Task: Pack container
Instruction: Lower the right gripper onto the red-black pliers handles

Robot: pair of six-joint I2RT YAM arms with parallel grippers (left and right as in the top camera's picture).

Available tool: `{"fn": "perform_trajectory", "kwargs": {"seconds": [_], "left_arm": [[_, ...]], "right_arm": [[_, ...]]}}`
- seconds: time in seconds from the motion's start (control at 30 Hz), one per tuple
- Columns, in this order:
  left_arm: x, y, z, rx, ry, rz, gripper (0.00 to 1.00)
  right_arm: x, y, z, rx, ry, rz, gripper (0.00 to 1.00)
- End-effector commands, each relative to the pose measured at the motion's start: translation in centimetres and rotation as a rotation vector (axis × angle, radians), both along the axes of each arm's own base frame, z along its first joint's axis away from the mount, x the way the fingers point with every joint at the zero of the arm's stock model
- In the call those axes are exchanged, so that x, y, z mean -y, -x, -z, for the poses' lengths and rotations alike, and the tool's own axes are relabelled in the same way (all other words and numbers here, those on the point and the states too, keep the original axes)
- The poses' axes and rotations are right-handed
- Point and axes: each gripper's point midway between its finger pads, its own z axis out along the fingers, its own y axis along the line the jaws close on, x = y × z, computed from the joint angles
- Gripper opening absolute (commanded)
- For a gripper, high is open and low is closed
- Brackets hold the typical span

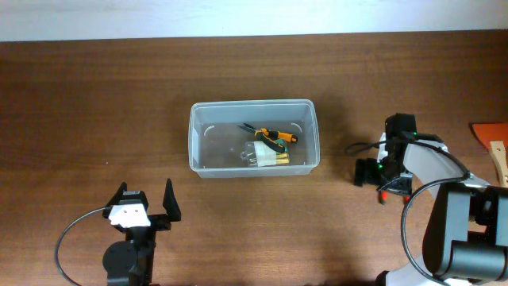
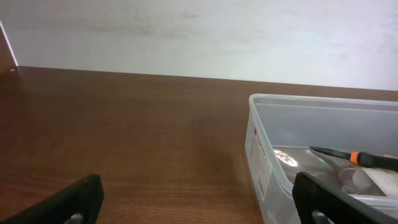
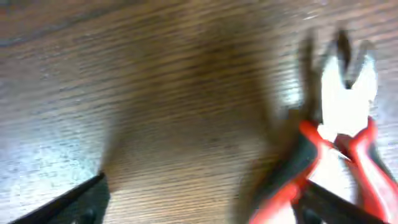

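The left arm sits low at the near edge of the brown wooden table [image 1: 79, 119], left gripper [image 1: 145, 199] spread wide toward the translucent clear plastic rectangular container [image 1: 254, 147] mid-table. The right arm bends down to its right, right gripper [image 1: 376, 181] wide over blurred red-and-black-handled pliers [image 3: 339, 124]

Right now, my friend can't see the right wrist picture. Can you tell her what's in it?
Blurry close-up of pliers with red-and-black handles and a silvery head lying on a brown wooden table. The right end effector is open, its dark fingers at the bottom corners.
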Motion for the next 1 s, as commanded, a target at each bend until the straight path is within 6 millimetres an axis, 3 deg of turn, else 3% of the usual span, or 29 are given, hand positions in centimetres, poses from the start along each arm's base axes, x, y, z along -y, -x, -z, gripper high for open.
{"fn": "perform_trajectory", "kwargs": {"seconds": [0.0, 0.17, 0.4, 0.7, 0.8, 0.97], "left_arm": [[0.1, 0.0, 0.3, -0.01, 0.002, 0.002, 0.99], [0.1, 0.0, 0.3, -0.01, 0.002, 0.001, 0.99], [0.1, 0.0, 0.3, -0.01, 0.002, 0.001, 0.99], [0.1, 0.0, 0.3, -0.01, 0.002, 0.001, 0.99], [0.1, 0.0, 0.3, -0.01, 0.002, 0.001, 0.99], [0.1, 0.0, 0.3, -0.01, 0.002, 0.001, 0.99]], "right_arm": [[0.4, 1.0, 1.2, -0.053, 0.009, 0.024, 0.81], [1.7, 1.6, 1.2, -0.064, 0.006, 0.073, 0.68], [3.5, 2.5, 1.2, -0.083, 0.0, 0.132, 0.59], [3.5, 2.6, 1.2, -0.085, 0.002, 0.114, 0.45], [3.5, 2.6, 1.2, -0.085, 0.002, 0.114, 0.33], [3.5, 2.6, 1.2, -0.085, 0.002, 0.113, 0.24]]}}
